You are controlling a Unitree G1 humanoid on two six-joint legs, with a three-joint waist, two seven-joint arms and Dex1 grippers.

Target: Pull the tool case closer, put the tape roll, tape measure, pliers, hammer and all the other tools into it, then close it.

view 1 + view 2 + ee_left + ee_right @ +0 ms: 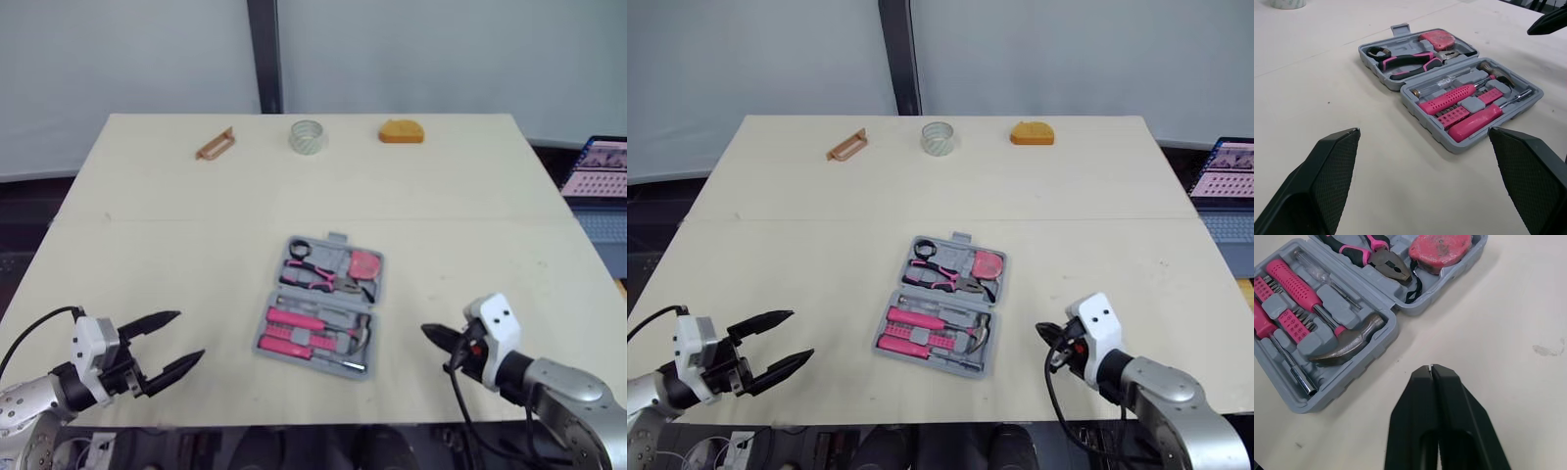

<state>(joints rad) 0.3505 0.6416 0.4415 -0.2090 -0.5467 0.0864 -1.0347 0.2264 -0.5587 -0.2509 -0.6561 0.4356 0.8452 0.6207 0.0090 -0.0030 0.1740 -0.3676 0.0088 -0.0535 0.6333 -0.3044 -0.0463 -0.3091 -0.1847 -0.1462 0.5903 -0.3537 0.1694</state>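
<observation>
Left eye view has the tool case lying open in the middle of the table, between the two arms and a little ahead of them; its slots hold the pliers, a pink tape measure, the hammer and pink-handled screwdrivers; the tape roll sits at the far edge, well apart from the case, with a tan tool to its left and an orange thing to its right, which I cannot name for sure; the left claw hangs near the front edge with its fingers spread wide and nothing between them; the right claw hovers just right of the case with its fingers pressed together, empty; the step in hand looks like drawing the case nearer, since three items lie loose far off; to do it well, I would catch the near wall low down, one claw on each side, and drag it flat and slow so the hinge does not fold and the seated tools do not jump out; pulling one corner alone would likely spin it.
</observation>
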